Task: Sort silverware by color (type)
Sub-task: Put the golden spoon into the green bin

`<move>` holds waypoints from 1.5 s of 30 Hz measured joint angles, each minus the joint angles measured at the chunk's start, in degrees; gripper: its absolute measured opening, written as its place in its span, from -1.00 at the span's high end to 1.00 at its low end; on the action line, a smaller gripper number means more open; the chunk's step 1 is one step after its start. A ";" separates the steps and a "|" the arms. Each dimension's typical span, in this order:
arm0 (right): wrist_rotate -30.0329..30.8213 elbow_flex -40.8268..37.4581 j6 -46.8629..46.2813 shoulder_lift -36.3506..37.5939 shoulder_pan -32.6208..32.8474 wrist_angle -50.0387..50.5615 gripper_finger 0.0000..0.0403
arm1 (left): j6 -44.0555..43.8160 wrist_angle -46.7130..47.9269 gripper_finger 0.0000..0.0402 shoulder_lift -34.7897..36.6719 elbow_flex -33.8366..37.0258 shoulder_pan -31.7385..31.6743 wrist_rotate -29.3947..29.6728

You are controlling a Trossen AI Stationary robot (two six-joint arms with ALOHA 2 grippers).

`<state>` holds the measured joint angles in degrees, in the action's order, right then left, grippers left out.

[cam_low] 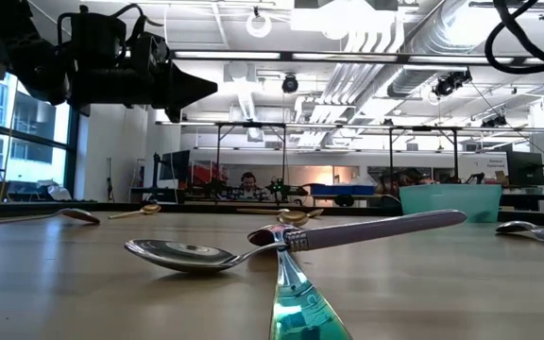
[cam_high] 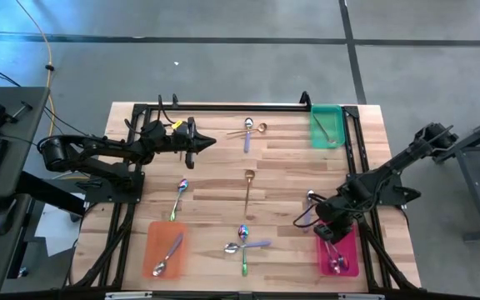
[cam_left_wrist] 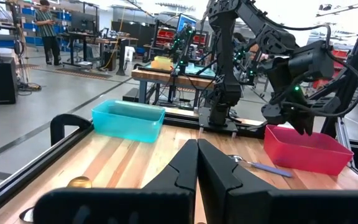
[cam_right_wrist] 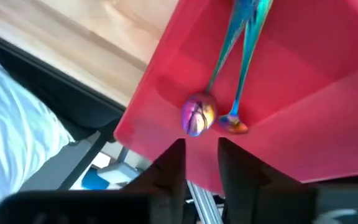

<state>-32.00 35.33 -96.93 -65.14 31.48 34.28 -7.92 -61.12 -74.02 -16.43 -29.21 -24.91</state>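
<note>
I find nothing I can read anywhere here: no label, brand, number or sign on my table, my trays, my spoons or my arms, and the screens and fittings in the room behind are too far off to show any lettering.
</note>
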 joint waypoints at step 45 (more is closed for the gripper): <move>28.09 -0.09 65.09 -22.98 -37.68 -47.43 1.00 | -0.47 8.30 1.00 -0.02 -0.01 2.01 3.72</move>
<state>-3.91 35.23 -31.84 -88.13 -6.19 -13.15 -8.39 -52.82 -74.04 -16.44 -27.21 -21.18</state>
